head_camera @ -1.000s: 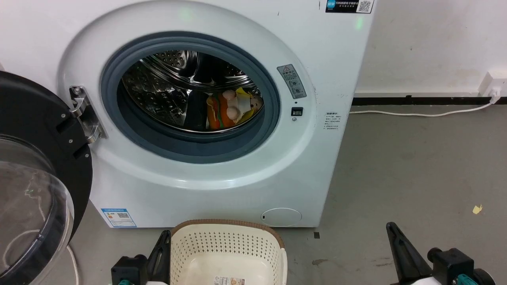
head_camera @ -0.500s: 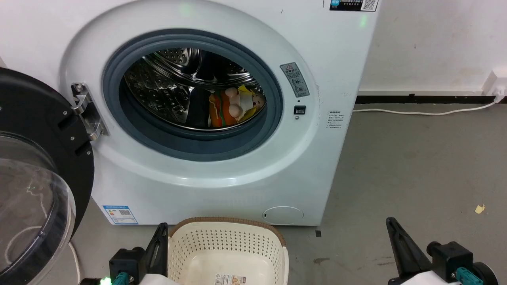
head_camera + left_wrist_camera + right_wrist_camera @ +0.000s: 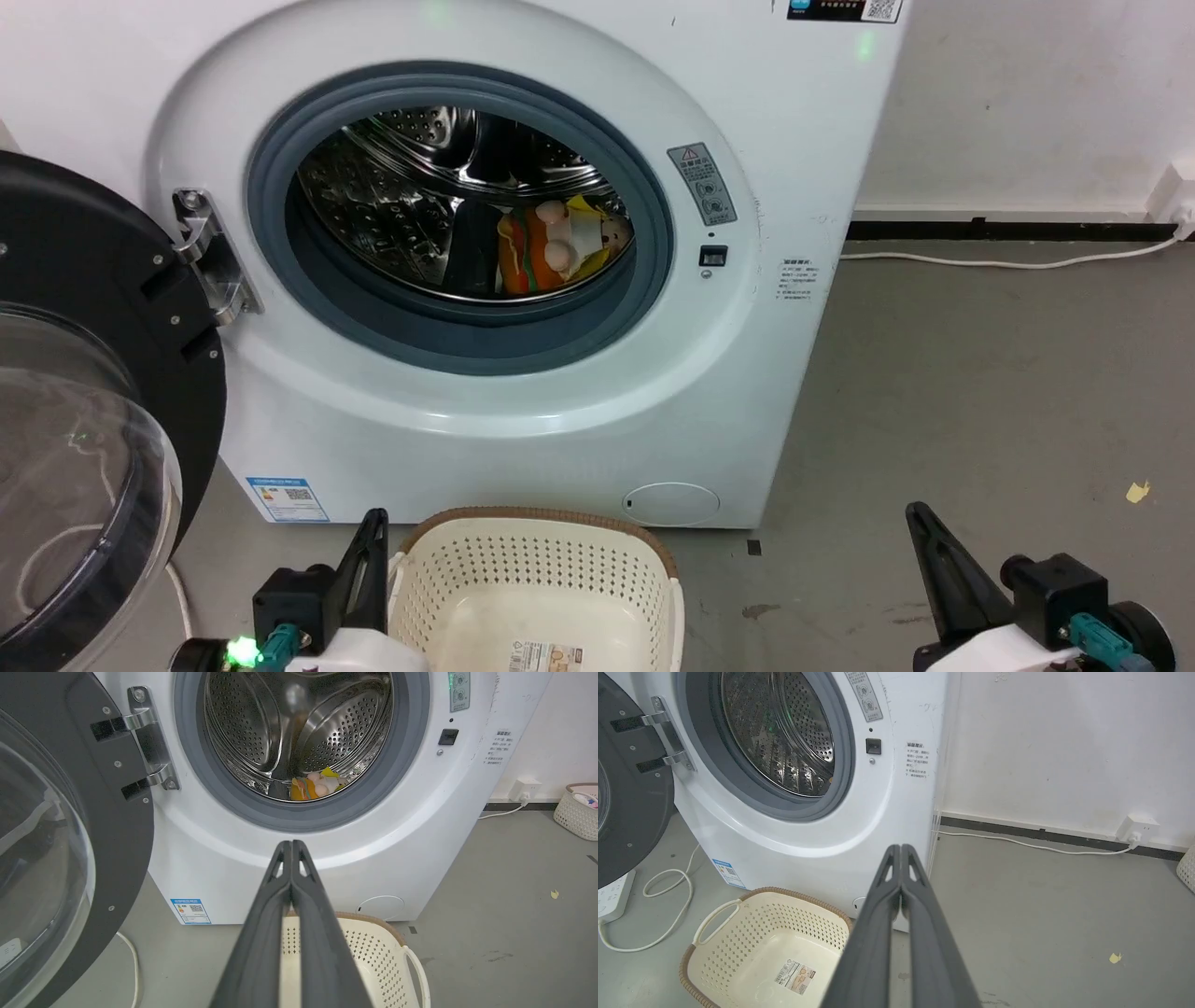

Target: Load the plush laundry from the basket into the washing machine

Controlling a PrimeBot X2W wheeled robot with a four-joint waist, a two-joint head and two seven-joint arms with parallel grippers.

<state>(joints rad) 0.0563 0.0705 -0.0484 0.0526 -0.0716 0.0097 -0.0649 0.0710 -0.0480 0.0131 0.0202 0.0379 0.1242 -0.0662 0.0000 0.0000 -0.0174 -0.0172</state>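
The plush laundry (image 3: 551, 250) lies inside the steel drum of the white washing machine (image 3: 523, 411), low and right of the drum's middle; it is small in the left wrist view too (image 3: 317, 786). The cream basket (image 3: 537, 569) stands on the floor before the washer, holding nothing but its label sticker (image 3: 796, 971). My left gripper (image 3: 373, 525) is shut with nothing in it, just left of the basket. My right gripper (image 3: 920, 518) is shut and holds nothing, over the floor to the basket's right. The washer's black-framed door (image 3: 84, 401) hangs open at the left.
A white cable (image 3: 999, 262) runs along the floor by the wall to a socket (image 3: 1136, 830). Another cream basket (image 3: 579, 812) stands at the far right. A power strip and looped cord (image 3: 649, 905) lie left of the washer. A yellow scrap (image 3: 1136, 491) sits on the grey floor.
The whole head view has shifted slightly, so the camera moved. Both grippers show a little more of their bodies at the bottom edge. The laundry rests where it was in the drum.
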